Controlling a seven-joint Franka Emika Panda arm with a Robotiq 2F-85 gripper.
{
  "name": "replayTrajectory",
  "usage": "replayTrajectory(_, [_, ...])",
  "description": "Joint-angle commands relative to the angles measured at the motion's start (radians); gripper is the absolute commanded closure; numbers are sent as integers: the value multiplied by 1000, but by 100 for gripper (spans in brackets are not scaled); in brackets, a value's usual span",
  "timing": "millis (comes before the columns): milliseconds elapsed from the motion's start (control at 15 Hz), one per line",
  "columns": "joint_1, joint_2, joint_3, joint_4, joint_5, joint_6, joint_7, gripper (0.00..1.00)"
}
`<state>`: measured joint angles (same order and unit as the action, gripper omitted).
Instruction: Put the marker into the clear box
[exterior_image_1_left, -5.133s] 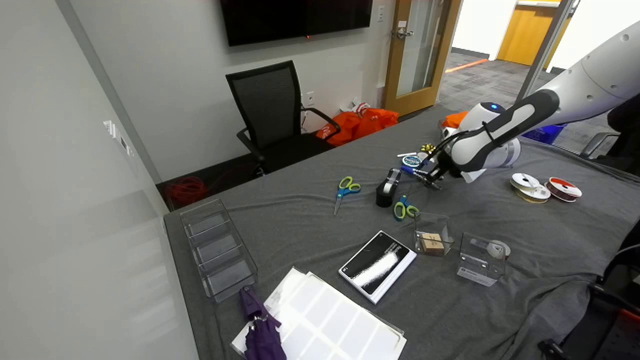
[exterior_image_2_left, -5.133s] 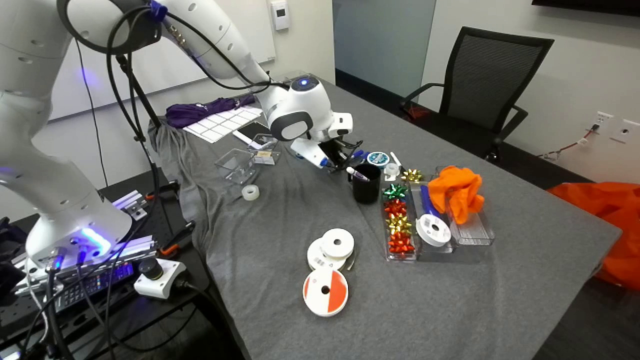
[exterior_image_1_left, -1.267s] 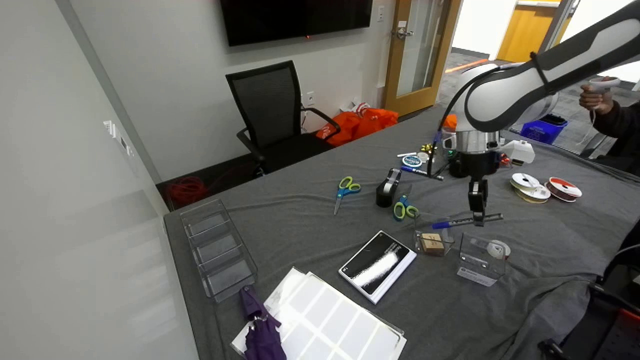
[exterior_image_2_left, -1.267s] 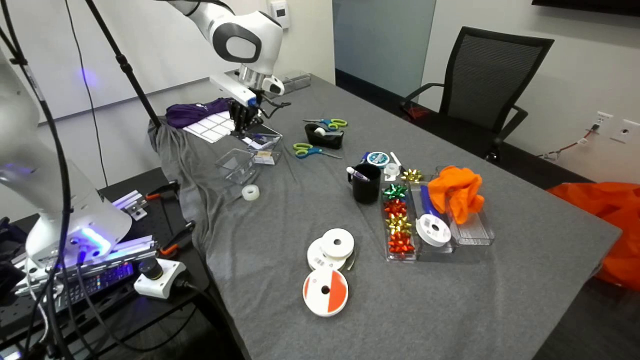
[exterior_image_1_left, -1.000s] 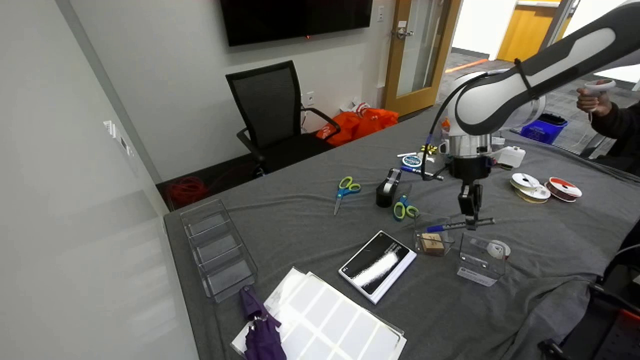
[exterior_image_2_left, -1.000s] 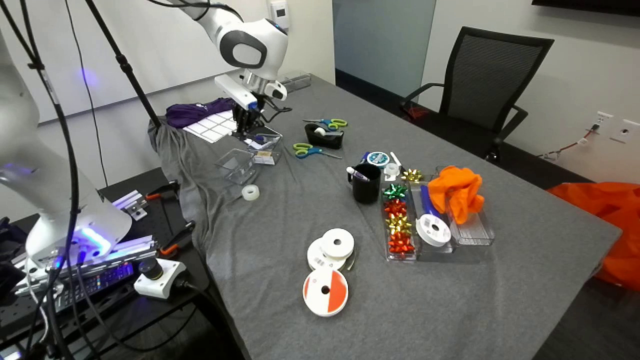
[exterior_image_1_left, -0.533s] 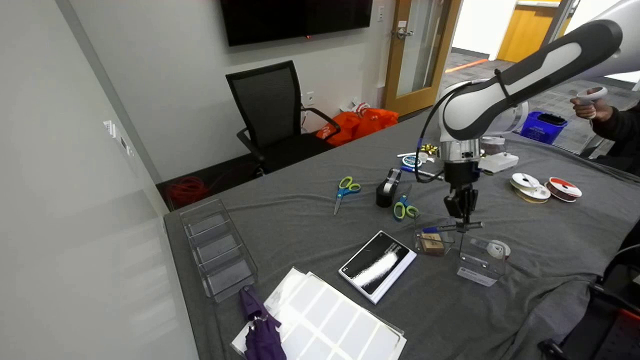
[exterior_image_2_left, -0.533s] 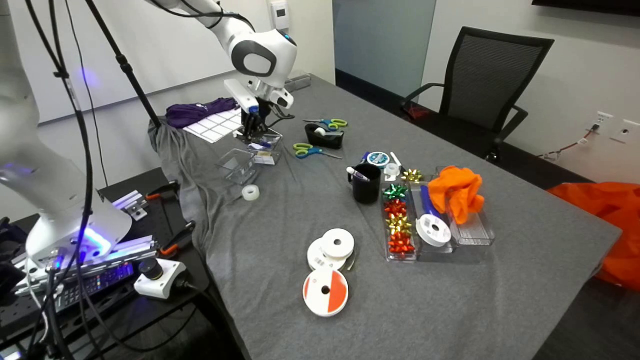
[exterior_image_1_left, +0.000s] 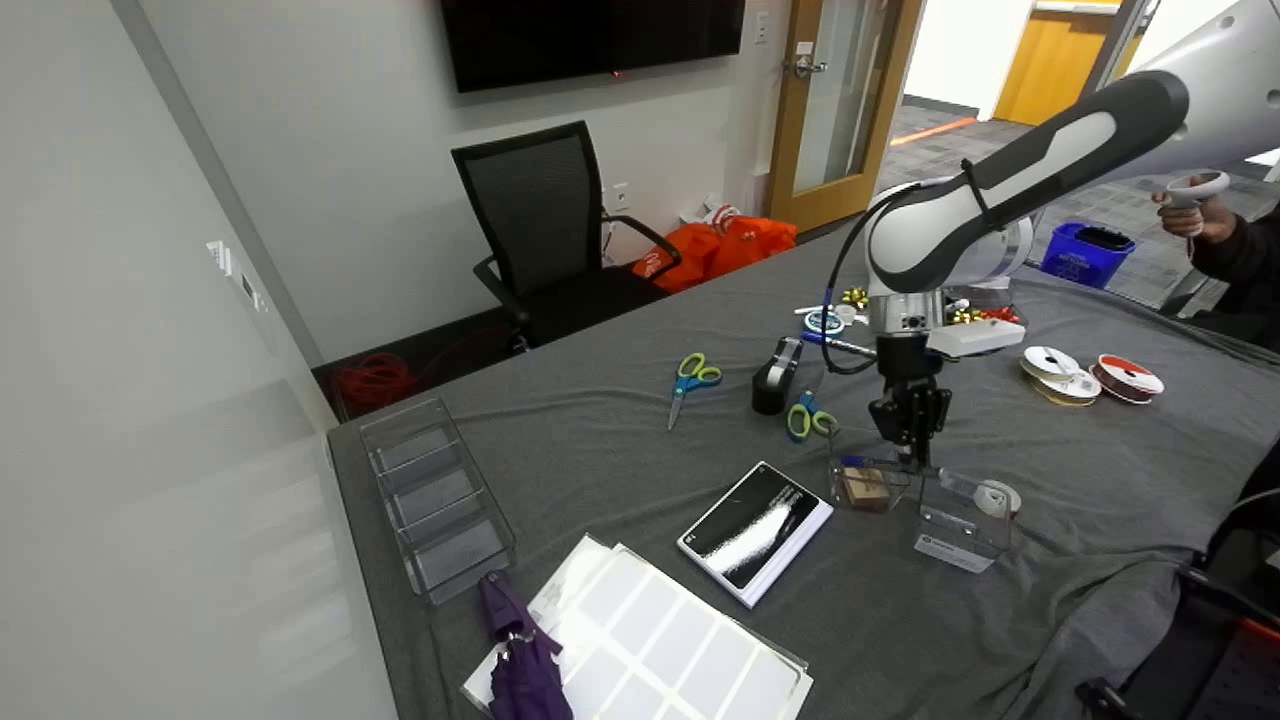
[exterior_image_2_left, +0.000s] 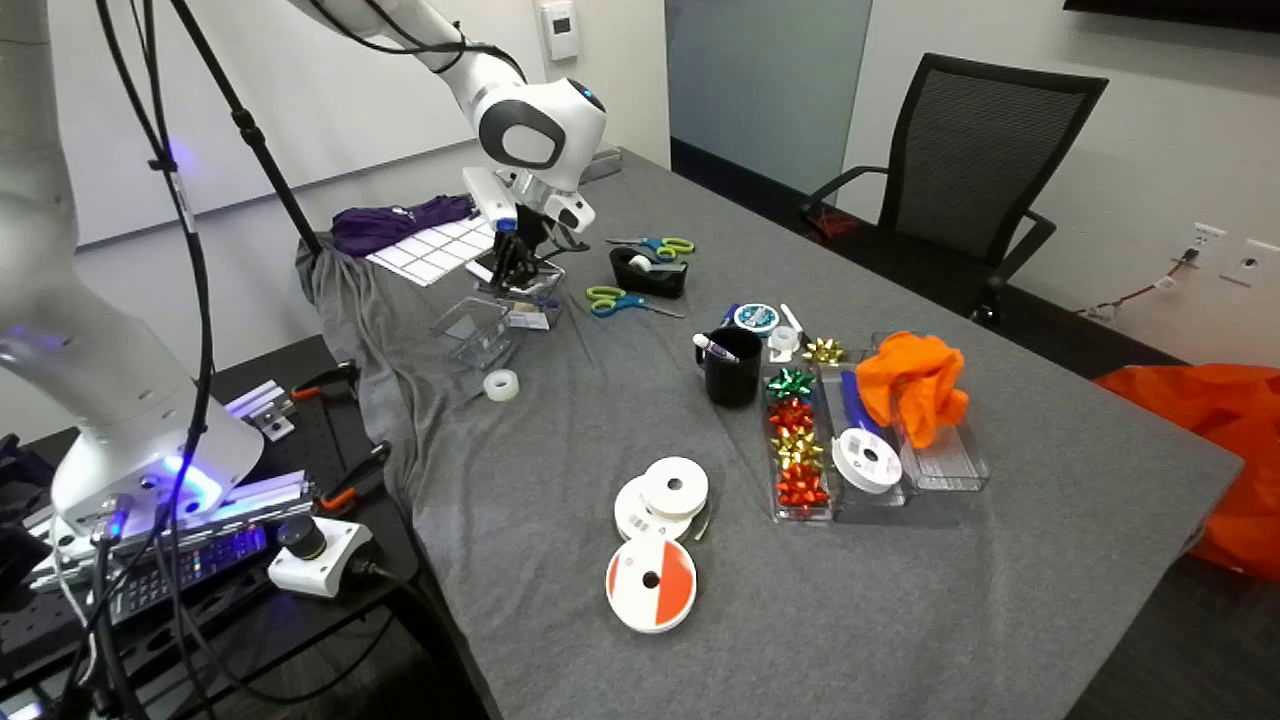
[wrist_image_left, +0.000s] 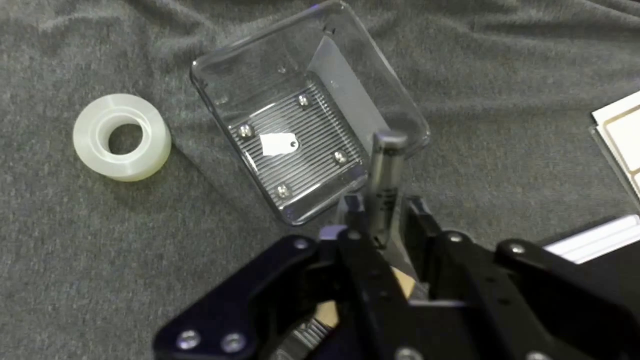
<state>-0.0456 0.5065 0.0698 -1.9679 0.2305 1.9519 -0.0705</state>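
Note:
A grey marker with a blue cap (exterior_image_1_left: 856, 461) lies across the top of a clear box (exterior_image_1_left: 898, 492) holding a wooden block (exterior_image_1_left: 866, 489). My gripper (exterior_image_1_left: 914, 462) points down at this box's edge; the gripper also shows in the other exterior view (exterior_image_2_left: 512, 284). In the wrist view the fingers (wrist_image_left: 384, 205) stand apart, with the blurred marker (wrist_image_left: 385, 182) between them and a gap at the right finger. The marker's blue end is hidden there. The block (wrist_image_left: 327, 314) shows below the fingers. A second clear box (wrist_image_left: 350, 95) stands beside it, with a white tag inside.
A tape roll (wrist_image_left: 122, 137) lies by the second clear box. A black-and-white box (exterior_image_1_left: 755, 533), scissors (exterior_image_1_left: 810, 416) and a tape dispenser (exterior_image_1_left: 777, 376) lie nearby. A black mug (exterior_image_2_left: 732, 368), ribbon spools (exterior_image_2_left: 652, 584) and trays of bows (exterior_image_2_left: 798, 445) are farther off.
My gripper has carried the marker from beside the mug to the clear box with the block and lowered it. The marker's grey end has dipped and the fingers now stand apart.

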Motion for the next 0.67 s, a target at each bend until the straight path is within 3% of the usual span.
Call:
replayTrajectory(0, [1, 3, -6, 10, 25, -24, 7, 43])
replayTrajectory(400, [-9, -55, 3, -46, 22, -20, -68, 2])
replayTrajectory(600, [-6, -115, 3, -102, 1, -12, -126, 0])
